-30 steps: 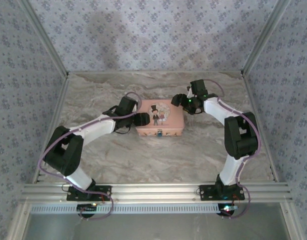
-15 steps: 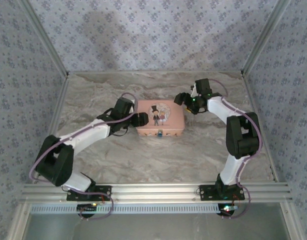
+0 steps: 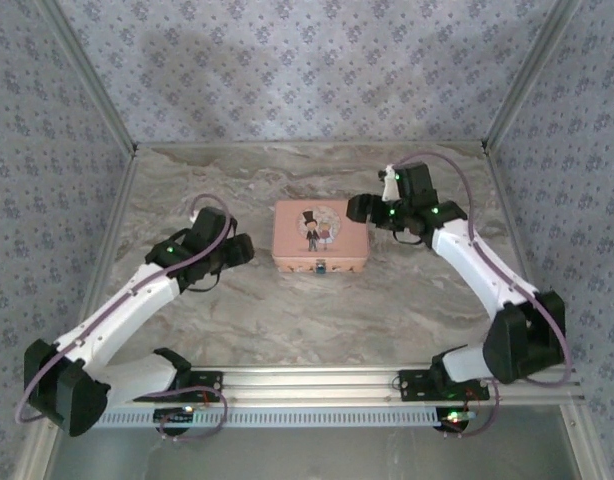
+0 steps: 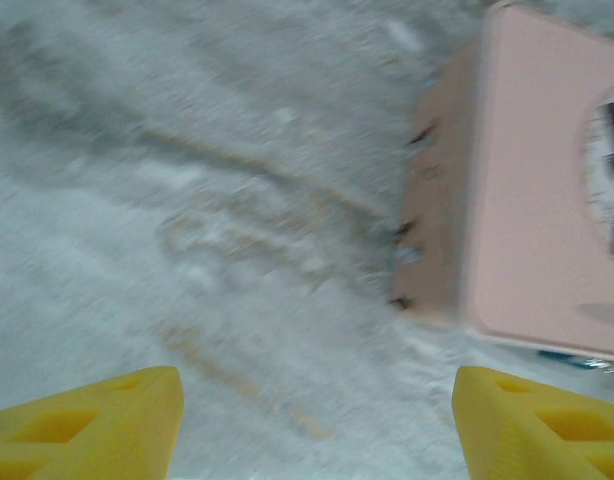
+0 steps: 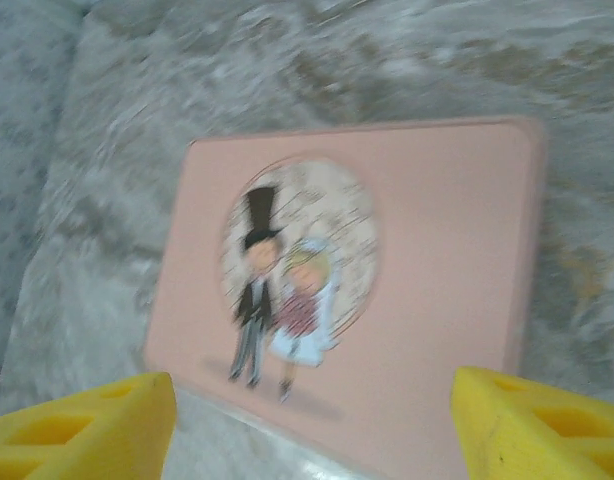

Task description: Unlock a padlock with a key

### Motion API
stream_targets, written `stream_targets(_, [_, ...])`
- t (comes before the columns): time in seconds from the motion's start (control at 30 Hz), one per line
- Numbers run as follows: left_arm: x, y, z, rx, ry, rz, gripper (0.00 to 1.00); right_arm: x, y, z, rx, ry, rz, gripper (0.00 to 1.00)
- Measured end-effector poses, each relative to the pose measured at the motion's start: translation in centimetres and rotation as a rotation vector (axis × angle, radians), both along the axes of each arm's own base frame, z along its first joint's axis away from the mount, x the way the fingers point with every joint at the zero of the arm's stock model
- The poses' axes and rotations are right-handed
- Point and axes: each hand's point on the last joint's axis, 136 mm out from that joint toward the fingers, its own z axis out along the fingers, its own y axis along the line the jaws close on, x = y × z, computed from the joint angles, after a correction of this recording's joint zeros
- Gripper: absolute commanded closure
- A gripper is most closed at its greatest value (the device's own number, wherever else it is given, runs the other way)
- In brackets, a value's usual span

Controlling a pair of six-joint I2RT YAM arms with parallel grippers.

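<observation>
The padlock (image 3: 319, 267) is a tiny blue-teal spot on the front face of the pink picture tin (image 3: 319, 237). In the left wrist view, a teal sliver of the padlock (image 4: 570, 360) peeks out under the tin's (image 4: 547, 200) near edge. My left gripper (image 3: 241, 250) hovers left of the tin, apart from it and open, yellow fingertips (image 4: 87, 420) wide over bare marble. My right gripper (image 3: 358, 208) is open at the tin's far right corner. Its fingertips (image 5: 542, 425) frame the lid picture (image 5: 297, 260) with nothing between them. The key is out of view.
The marble tabletop (image 3: 287, 320) is bounded by patterned walls on three sides and by an aluminium rail (image 3: 307, 382) at the near edge. Both arm bases sit on that rail.
My left gripper has pulled back leftward from the tin's left side, the arm stretching out low. The right arm's elbow has swung out and down, its gripper staying by the far right corner. The tin has not moved.
</observation>
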Motion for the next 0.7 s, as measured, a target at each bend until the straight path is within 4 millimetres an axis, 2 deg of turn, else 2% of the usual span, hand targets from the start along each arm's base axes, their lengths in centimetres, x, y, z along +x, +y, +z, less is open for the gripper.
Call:
stream_targets(0.1, [-2.0, 2.1, -1.3, 0.039, 0.07, 0.061, 0.31, -3.8, 2.7, 0.7, 0.02, -0.017, 0.135, 0.3])
stream_targets(0.23, [-3.8, 4.2, -3.5, 0.083, 0.165, 0.131, 0.34, -8.6, 5.6, 1.0, 0.052, -0.029, 0.297, 0.29])
stream_targets(0.4, [-5.1, 6.1, -6.6, 0.128, 0.268, 0.199, 0.38, -13.6, 8.8, -0.4, 0.053, -0.019, 0.459, 0.3])
stream_targets(0.57, [-5.6, 6.3, -8.9, 0.17, 0.35, 0.206, 0.43, -16.6, 11.6, -1.8, 0.046, -0.001, 0.575, 0.3])
stream_targets(0.7, [-5.6, 6.5, -10.6, 0.186, 0.386, 0.216, 0.53, -17.3, 12.8, -3.0, 0.026, 0.016, 0.607, 0.3])
